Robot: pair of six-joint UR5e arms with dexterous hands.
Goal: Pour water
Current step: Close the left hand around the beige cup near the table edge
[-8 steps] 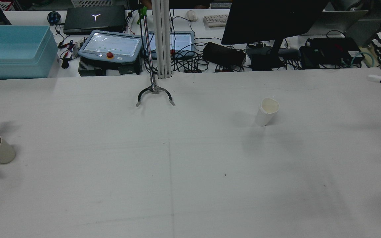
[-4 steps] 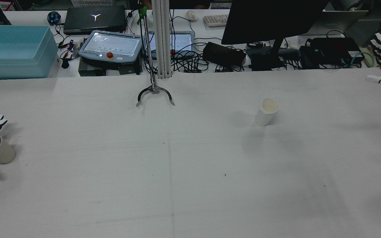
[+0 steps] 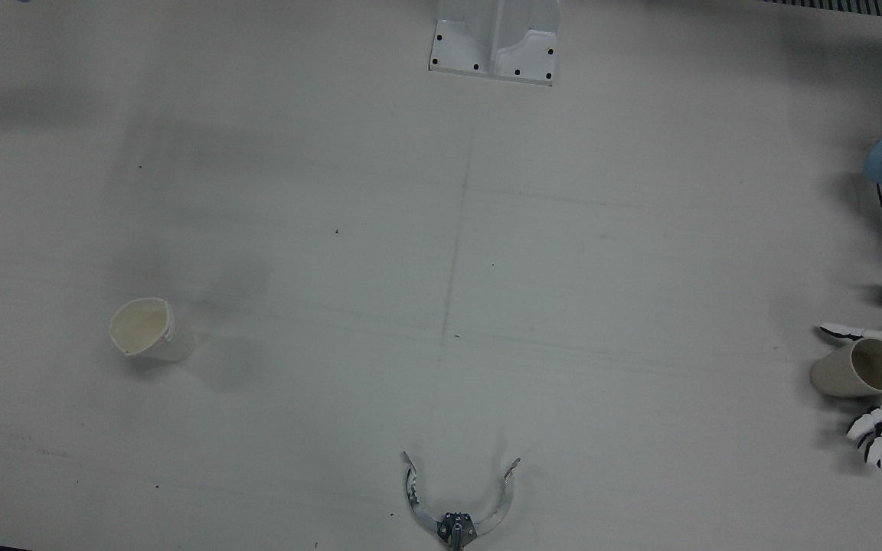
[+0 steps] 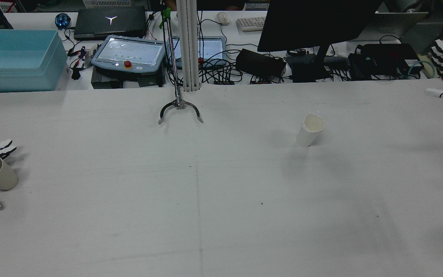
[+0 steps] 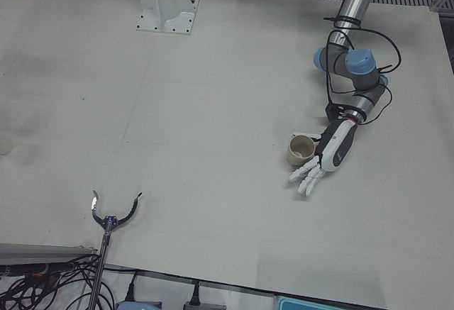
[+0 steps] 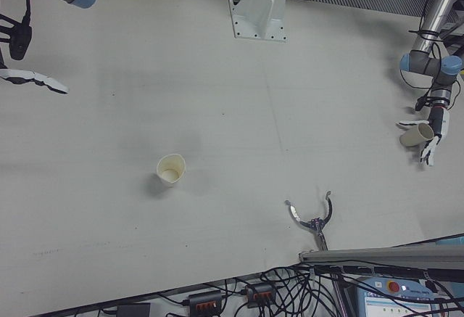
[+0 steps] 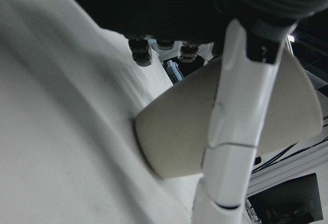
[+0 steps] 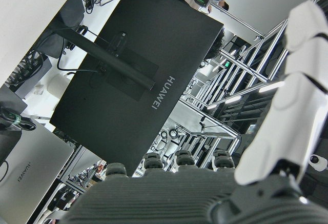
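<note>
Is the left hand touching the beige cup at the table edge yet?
Cannot tell. In the left-front view the left hand has fingers either side of the beige cup; the left hand view puts one across it, but neither shows clear contact.

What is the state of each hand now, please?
Left hand: open, fingers spread around the beige cup, not closed on it.
Right hand: open, holding nothing.
</note>
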